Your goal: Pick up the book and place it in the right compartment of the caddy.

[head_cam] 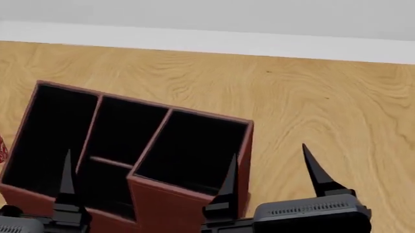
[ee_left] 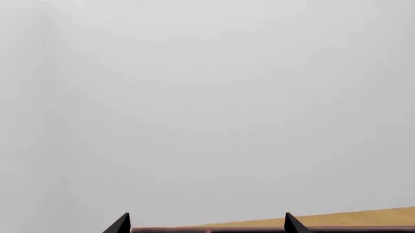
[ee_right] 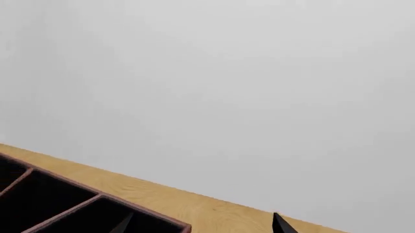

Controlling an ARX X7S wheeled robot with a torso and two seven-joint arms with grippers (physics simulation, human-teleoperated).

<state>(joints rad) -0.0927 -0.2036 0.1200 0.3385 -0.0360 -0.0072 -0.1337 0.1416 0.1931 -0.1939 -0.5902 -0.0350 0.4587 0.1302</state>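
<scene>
The reddish-brown caddy (head_cam: pixel 162 204) with three black-lined bays stands on the wooden table. Its right compartment (head_cam: pixel 194 150) looks empty. The book is not in view in any frame. My right gripper (head_cam: pixel 272 170) is open and empty, with one finger over the right compartment's edge and the other over the table beside the caddy. It also shows open in the right wrist view (ee_right: pixel 201 225). My left gripper (ee_left: pixel 207 225) is open and empty, above the caddy's rim (ee_left: pixel 259 229). In the head view only one of its fingers (head_cam: pixel 67 184) shows, over the caddy's left bay.
The wooden table (head_cam: pixel 311 107) stretches back to a pale wall (head_cam: pixel 207 34). A sliver of something red (head_cam: pixel 2 148) shows at the left edge beside the caddy. The middle bay (head_cam: pixel 120 141) is split by a crossbar.
</scene>
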